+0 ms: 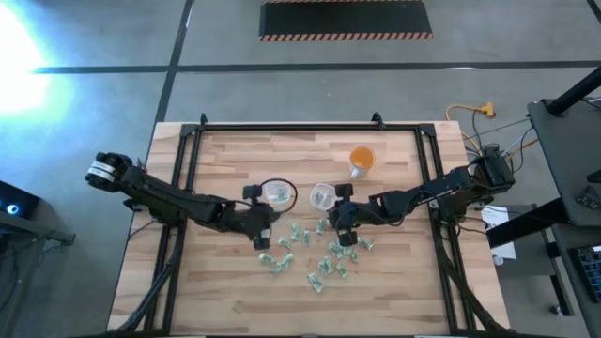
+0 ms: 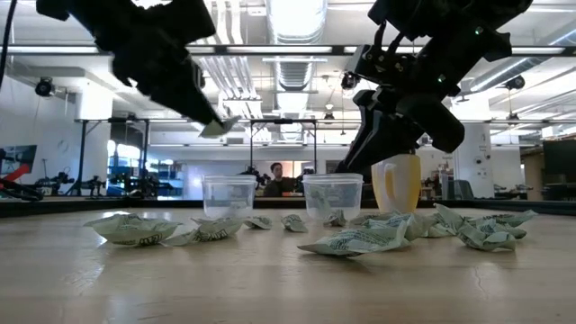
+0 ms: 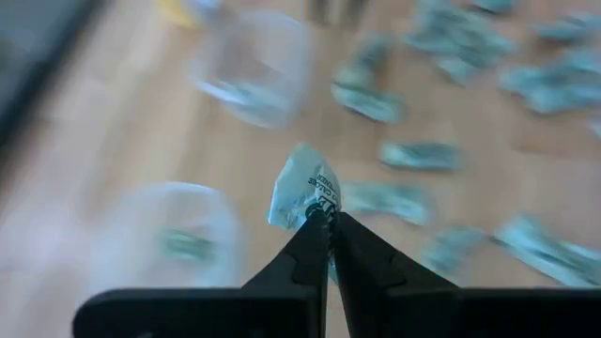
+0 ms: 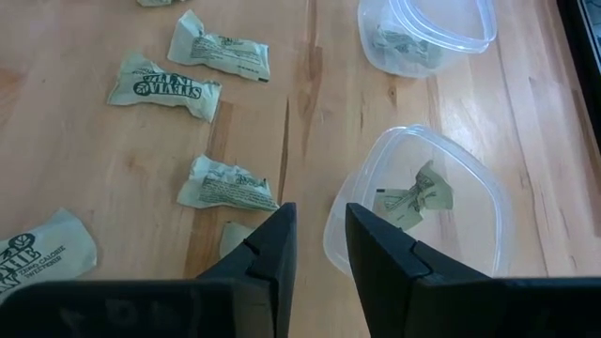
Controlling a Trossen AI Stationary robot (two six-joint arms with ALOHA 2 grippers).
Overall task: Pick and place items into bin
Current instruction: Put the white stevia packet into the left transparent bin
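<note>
Several pale green-and-white packets [image 1: 319, 258] lie scattered on the wooden table [image 1: 225, 300]. Two clear plastic cups [image 1: 277, 194] [image 1: 322, 197] stand just beyond them, each with a packet inside [image 4: 413, 199] [image 4: 399, 45]. My left gripper [image 3: 324, 218] is shut on one packet [image 3: 302, 191], raised above the table near the left clear cup [image 2: 229, 193]. My right gripper [image 4: 321, 235] is open and empty, low over the table beside the right clear cup [image 4: 423, 202]. My left gripper pinches the packet by one edge [image 3: 317, 208] between its two fingertips. The packet sticks out beyond the fingertips, lifted clear of the table, as the low view also shows [image 2: 219, 126].
An orange cup [image 1: 362, 160] stands beyond the clear cups toward the far right. Loose packets lie close by my right gripper [image 4: 225, 183] [image 4: 164, 84]. A black frame [image 1: 188, 150] runs along the table's sides. A person sits in the room behind [image 2: 274, 175].
</note>
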